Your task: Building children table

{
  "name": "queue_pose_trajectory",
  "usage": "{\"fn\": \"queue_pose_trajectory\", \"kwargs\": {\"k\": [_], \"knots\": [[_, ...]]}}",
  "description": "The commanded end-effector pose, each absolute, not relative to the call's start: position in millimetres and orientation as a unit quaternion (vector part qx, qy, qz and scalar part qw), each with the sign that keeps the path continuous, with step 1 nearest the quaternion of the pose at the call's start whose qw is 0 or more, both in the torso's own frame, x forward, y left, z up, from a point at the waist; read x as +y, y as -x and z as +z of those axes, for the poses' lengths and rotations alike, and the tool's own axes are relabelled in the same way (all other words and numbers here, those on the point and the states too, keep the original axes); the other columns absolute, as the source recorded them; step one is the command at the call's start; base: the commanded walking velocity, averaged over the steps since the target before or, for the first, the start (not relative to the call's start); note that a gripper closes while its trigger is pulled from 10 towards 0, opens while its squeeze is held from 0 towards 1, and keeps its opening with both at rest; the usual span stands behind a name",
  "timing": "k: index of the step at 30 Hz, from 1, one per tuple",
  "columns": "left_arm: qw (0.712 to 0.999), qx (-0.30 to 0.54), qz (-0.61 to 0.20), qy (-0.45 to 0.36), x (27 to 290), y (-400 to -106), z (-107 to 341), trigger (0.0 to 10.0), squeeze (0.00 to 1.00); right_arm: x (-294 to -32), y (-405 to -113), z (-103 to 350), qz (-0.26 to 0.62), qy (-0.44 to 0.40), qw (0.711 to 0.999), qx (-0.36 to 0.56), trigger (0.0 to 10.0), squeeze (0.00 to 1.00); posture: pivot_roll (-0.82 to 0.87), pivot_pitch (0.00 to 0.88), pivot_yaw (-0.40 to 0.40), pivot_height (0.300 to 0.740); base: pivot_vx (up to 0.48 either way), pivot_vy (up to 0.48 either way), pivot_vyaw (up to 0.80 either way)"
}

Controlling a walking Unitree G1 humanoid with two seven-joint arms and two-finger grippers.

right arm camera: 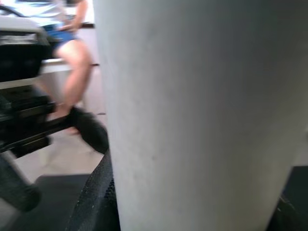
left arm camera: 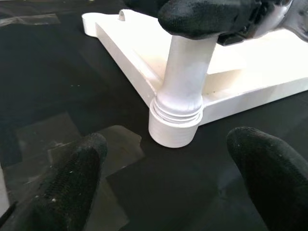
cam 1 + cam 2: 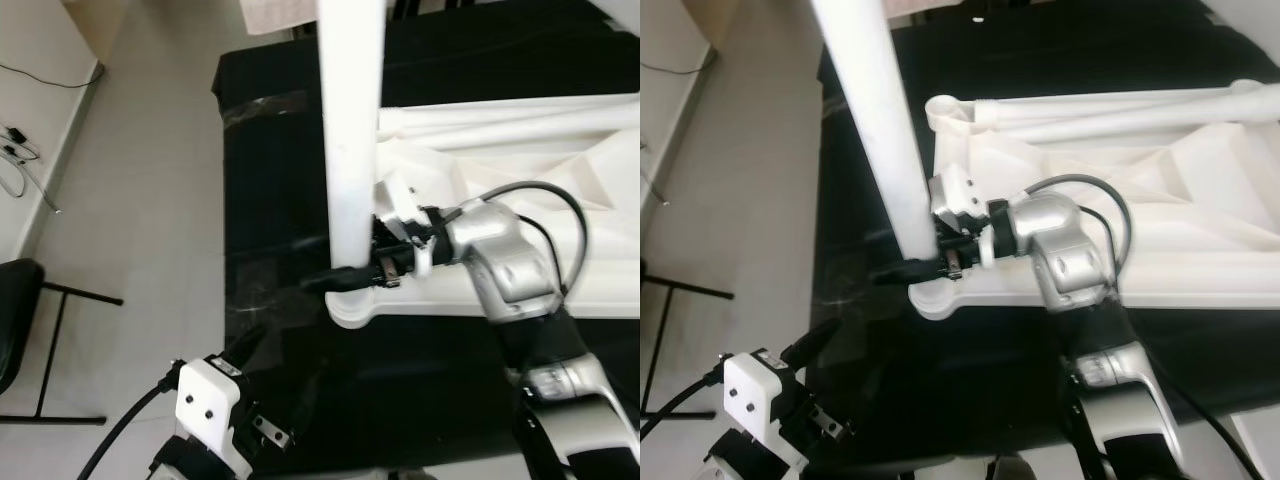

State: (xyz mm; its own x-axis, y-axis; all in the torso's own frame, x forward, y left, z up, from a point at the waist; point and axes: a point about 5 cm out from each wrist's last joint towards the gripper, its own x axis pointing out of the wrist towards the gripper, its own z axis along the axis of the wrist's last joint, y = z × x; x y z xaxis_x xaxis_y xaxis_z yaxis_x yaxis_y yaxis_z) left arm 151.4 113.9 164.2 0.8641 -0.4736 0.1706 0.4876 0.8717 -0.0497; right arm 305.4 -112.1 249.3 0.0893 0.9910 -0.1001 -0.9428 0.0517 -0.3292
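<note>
We see the white plastic tabletop [image 3: 1200, 250] lying upside down on a black mat [image 3: 270, 200] spread over a raised work table. A white table leg [image 3: 350, 150] stands upright in the socket [image 2: 173, 130] at the tabletop's near left corner, its threaded collar sitting just above the socket's rim.

Our right gripper [image 3: 345, 275] is closed around the lower part of the leg, just above the socket, one black finger wrapping the near side. In the right wrist view the leg [image 1: 202, 115] stands directly against the camera, with black finger material at its base. Behind it a person's bare legs [image 1: 72, 62] appear beside our left gripper.

Our left gripper [image 2: 168, 178] hovers low over the mat, a little short of the socket corner, with its two black fingers [image 2: 72, 178] spread wide and holding nothing. In the head views its white wrist housing [image 3: 210, 395] sits at the mat's near left edge.

A second socket [image 3: 945, 110] shows at the tabletop's far left corner. A black chair [image 3: 20, 320] stands off to the left on the floor, with cables [image 3: 20, 150] farther back by the wall.
</note>
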Motion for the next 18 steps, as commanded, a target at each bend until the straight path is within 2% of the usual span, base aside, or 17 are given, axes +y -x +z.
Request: {"fn": "queue_pose_trajectory", "kwargs": {"k": [1, 2, 3, 4, 5, 6, 7, 9, 11, 18], "knots": [[0.966, -0.062, -0.249, 0.045, 116, -150, 160, 10.0, 0.0, -112, -304, 229, 0.646, 0.144, 0.748, -0.045, 0.0, 0.0, 0.01, 0.284, 0.092, 0.74, 0.0, 0.0, 0.0], [0.965, -0.062, -0.249, 0.045, 117, -151, 160, 10.0, 0.0, -113, -297, 213, 0.533, 0.1, 0.84, -0.023, 0.0, 0.0, 0.0, 0.285, 0.093, 0.74, 0.0, 0.0, 0.0], [0.965, -0.062, -0.249, 0.045, 118, -152, 159, 10.0, 0.0, -116, -299, 196, 0.405, 0.144, 0.903, 0.01, 0.0, 0.0, -0.02, 0.282, 0.104, 0.74, 0.0, 0.0, 0.0], [0.965, -0.062, -0.249, 0.045, 118, -152, 159, 10.0, 0.0, -116, -299, 196, 0.405, 0.144, 0.903, 0.01, 0.0, 0.0, -0.02, 0.282, 0.104, 0.74, 0.0, 0.0, 0.0], [0.965, -0.062, -0.249, 0.045, 119, -153, 159, 10.0, 0.0, -118, -300, 187, 0.318, 0.185, 0.93, 0.025, 0.0, 0.0, -0.02, 0.282, 0.104, 0.74, 0.0, 0.0, 0.0], [0.965, -0.062, -0.249, 0.045, 119, -153, 159, 10.0, 0.0, -118, -300, 187, 0.318, 0.185, 0.93, 0.025, 0.0, 0.0, -0.02, 0.282, 0.104, 0.74, 0.0, 0.0, 0.0], [0.965, -0.062, -0.25, 0.045, 118, -153, 159, 10.0, 0.0, -118, -290, 177, 0.266, 0.182, 0.946, 0.041, 0.0, 0.0, -0.02, 0.276, 0.106, 0.74, 0.0, 0.0, 0.0], [0.965, -0.062, -0.25, 0.045, 118, -153, 159, 10.0, 0.0, -118, -290, 177, 0.266, 0.182, 0.946, 0.041, 0.0, 0.0, -0.02, 0.276, 0.106, 0.74, 0.0, 0.0, 0.0], [0.965, -0.063, -0.252, 0.045, 118, -155, 158, 10.0, 0.0, -104, -278, 167, 0.259, 0.171, 0.949, 0.053, 0.0, 0.0, -0.02, 0.265, 0.103, 0.74, 0.0, 0.0, 0.0], [0.966, -0.065, -0.247, 0.045, 116, -155, 158, 10.0, 0.0, -96, -283, 170, 0.269, 0.165, 0.947, 0.058, 0.0, 0.0, -0.02, 0.27, 0.092, 0.74, 0.0, 0.0, 0.0]]}}
